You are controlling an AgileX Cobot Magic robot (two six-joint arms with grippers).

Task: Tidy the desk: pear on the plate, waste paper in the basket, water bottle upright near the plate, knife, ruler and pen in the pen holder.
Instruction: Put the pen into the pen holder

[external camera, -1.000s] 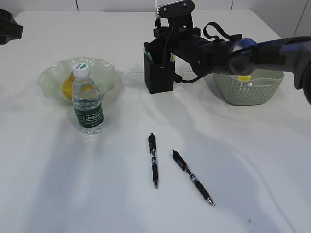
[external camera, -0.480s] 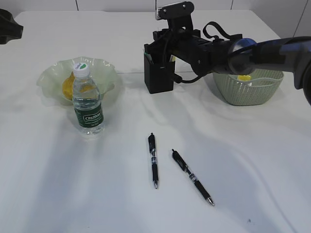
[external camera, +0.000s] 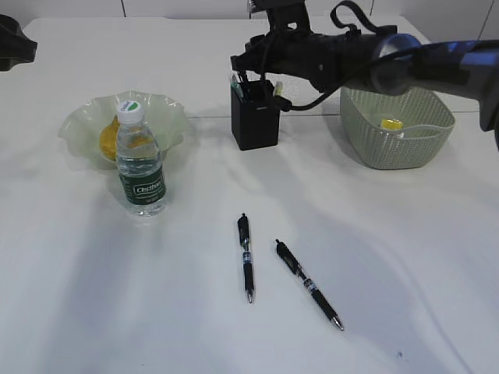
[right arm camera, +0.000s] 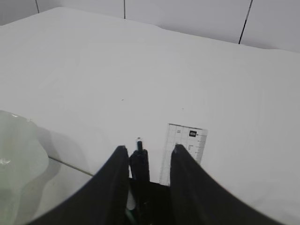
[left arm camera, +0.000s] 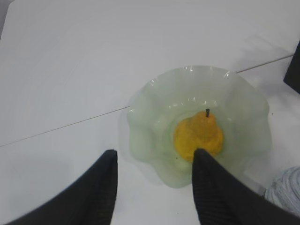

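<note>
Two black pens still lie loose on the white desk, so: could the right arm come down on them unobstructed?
Probably yes: both black pens lie flat on bare white desk, apart from everything, and the right gripper holds nothing.

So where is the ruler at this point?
The ruler stands upright in the pen holder, at the exterior view's top centre, left of the basket; in the right wrist view it rises beside the right gripper.

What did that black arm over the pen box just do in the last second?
The right gripper has opened over the pen holder, its fingers spread, leaving a dark pen standing inside beside the clear ruler. The two pens on the desk, the water bottle, pear, plate and basket have not moved.
</note>
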